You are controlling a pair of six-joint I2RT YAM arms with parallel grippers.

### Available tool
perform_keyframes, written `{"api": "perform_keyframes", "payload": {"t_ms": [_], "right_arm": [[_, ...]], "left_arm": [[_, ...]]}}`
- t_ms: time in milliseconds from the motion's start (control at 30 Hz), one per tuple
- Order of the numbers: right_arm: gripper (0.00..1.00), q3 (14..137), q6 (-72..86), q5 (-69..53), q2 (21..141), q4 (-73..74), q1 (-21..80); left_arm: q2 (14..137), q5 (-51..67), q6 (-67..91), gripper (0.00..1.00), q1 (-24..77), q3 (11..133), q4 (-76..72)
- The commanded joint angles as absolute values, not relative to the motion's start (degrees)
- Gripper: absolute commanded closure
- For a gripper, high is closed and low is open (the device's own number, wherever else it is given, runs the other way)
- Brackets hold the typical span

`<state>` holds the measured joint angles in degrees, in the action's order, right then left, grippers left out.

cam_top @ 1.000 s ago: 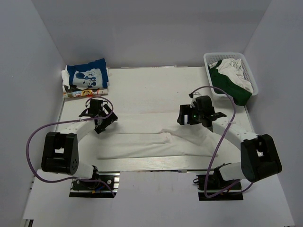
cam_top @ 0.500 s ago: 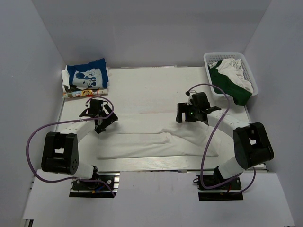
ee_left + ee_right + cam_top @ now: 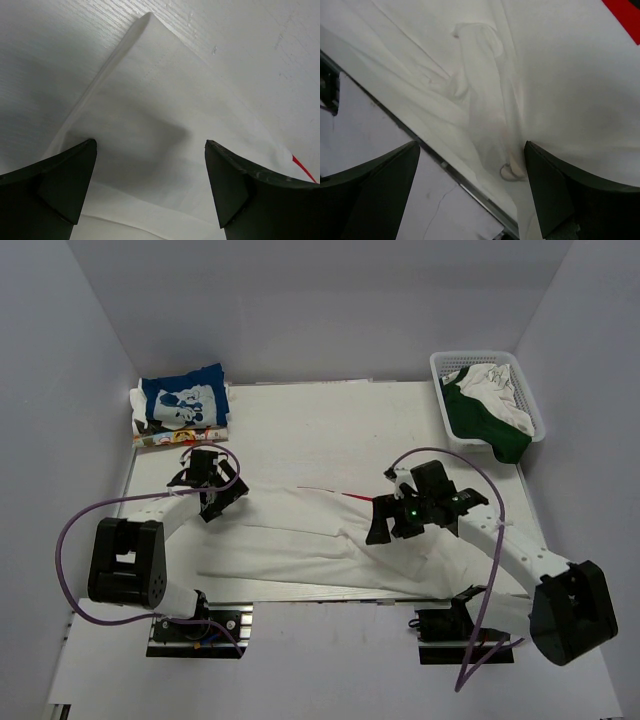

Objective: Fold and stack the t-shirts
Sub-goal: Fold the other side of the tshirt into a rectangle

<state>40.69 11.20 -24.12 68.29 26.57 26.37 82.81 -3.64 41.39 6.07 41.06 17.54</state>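
Status: at least two done, one in work, more queued. The blue cloth t-shirt with white cartoon print [image 3: 183,400] is folded and parked at the far-left corner of the white worktop [image 3: 320,415]. It sits on another folded piece with a colourful edge [image 3: 178,438], so the stack looks started. The large white cloth t-shirt [image 3: 290,540] lies across the near half of the worktop as a long rumpled band, partly folded at best, with a thin red sliver [image 3: 335,493] of print showing at the fold line. The white plastic mesh basket [image 3: 488,390] at far right holds green and white cloth, so I'd judge more shirts remain. The left claw [image 3: 207,485] hovers over the shirt's left end, jaws apart, nothing held; the wrist view shows a cloth corner below them. The right claw [image 3: 392,520] also has its jaws apart and is empty, above creased cloth by the near edge. Versus a second ago, the right arm has swung from mid-worktop toward the near edge, the shirt's right part drapes nearer, and the red sliver is newly exposed. Left arm, blue shirt and basket are unchanged.
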Motion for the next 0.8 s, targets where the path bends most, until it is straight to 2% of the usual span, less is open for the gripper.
{"api": "perform_keyframes", "payload": {"t_ms": [0,167,267,467,600,767], "right_arm": [[0.1,40.9,13.6,-28.9,63.6,35.9,27.7],[0.1,45.5,15.5,-12.7,58.8,38.9,27.2],[0.1,45.7,15.8,-10.6,57.6,35.8,26.1],[0.1,44.3,13.4,-21.6,62.9,27.2,27.7],[0.1,43.5,12.2,-26.0,67.5,27.9,28.7],[0.1,39.9,13.3,-31.5,65.7,30.7,31.6]], "left_arm": [[85.9,-5.7,40.8,0.0,5.3,39.6,21.8],[86.4,-6.8,40.8,0.0,5.3,40.8,21.8],[86.4,-7.3,40.8,0.0,5.3,40.8,22.9],[86.4,-7.8,40.3,0.0,5.3,41.3,23.5],[86.4,-7.8,40.3,0.0,5.3,41.3,24.0],[85.9,-8.3,40.3,0.0,5.3,41.3,24.0]]}}
